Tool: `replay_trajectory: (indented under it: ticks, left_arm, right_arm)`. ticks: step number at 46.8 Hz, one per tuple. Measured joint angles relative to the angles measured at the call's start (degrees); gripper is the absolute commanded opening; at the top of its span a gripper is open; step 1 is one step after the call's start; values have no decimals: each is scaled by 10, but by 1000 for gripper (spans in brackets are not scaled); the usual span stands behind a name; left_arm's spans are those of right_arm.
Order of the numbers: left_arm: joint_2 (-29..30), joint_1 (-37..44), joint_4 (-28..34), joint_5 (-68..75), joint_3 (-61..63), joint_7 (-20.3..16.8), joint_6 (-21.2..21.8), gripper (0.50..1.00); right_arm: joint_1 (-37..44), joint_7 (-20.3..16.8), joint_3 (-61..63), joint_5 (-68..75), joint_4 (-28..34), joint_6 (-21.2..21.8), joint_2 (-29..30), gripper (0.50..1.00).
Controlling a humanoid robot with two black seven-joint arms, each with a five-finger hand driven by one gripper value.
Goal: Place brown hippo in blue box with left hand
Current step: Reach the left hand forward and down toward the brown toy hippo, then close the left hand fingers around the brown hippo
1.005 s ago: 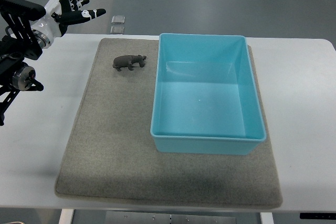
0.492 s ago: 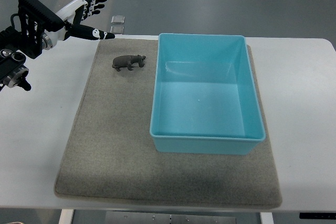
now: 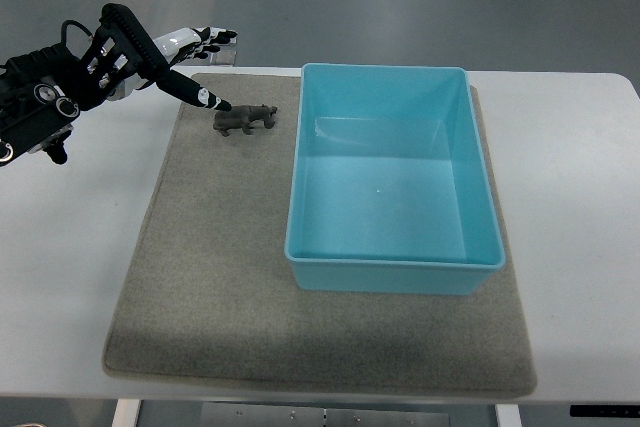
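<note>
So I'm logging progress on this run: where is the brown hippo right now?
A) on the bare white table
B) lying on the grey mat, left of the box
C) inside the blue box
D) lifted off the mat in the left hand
B: the brown hippo lies on the grey mat just left of the blue box, with the left hand open beside it, not gripping it.

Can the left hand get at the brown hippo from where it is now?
Probably yes. The left hand is open just up-left of the brown hippo, one fingertip nearly at its back end. Nothing lies between them on the grey mat; the blue box stands clear on the hippo's other side.
</note>
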Motion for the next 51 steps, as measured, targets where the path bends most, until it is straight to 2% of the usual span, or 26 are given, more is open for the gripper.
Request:
replay_trajectory:
  ticks: [14,29,37,51]
  left_arm:
    - [-7,-2,5,72,3,2,4,981]
    - [-77,-2,113,121,4,11,4,975]
    - [-96,-1,128,121,4,11,4,969]
    - [-103,-1,126,119,4,11,4,902]
  right_arm:
    - [0,0,0,0,0,0,0,936]
    - [0,0,0,0,0,0,0,936]
    - [0,0,0,0,0,0,0,936]
    - [0,0,0,0,0,0,0,936]
